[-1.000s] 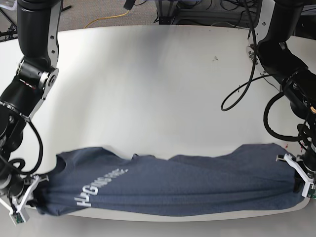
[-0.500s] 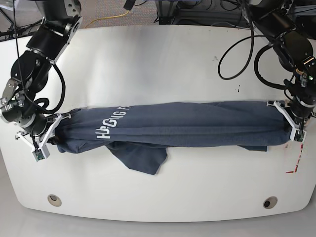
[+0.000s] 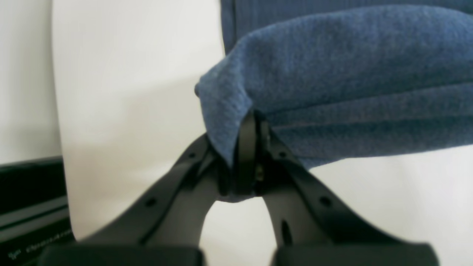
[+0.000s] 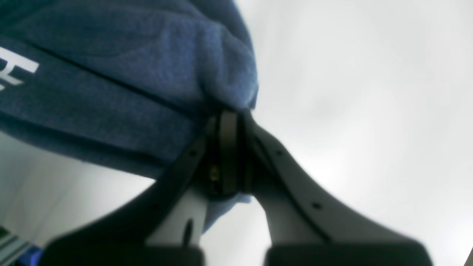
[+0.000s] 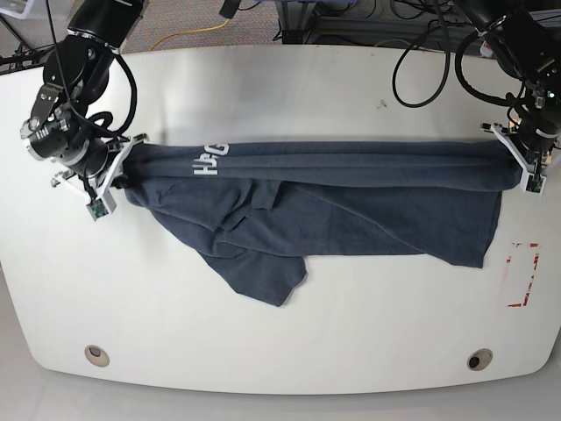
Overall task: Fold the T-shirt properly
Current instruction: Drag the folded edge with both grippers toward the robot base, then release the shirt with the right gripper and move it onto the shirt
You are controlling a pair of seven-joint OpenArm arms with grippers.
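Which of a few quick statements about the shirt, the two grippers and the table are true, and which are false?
1. Both grippers are shut on the T-shirt. True: the left gripper and the right gripper each pinch an end.
2. The shirt is stretched between the arms. True.
3. The lettering sits near the left gripper. False: it is near the right gripper.
4. The shirt lies neatly folded into a square. False: a loose part trails toward the table's front edge.
5. Red tape marks lie near the left gripper. True.
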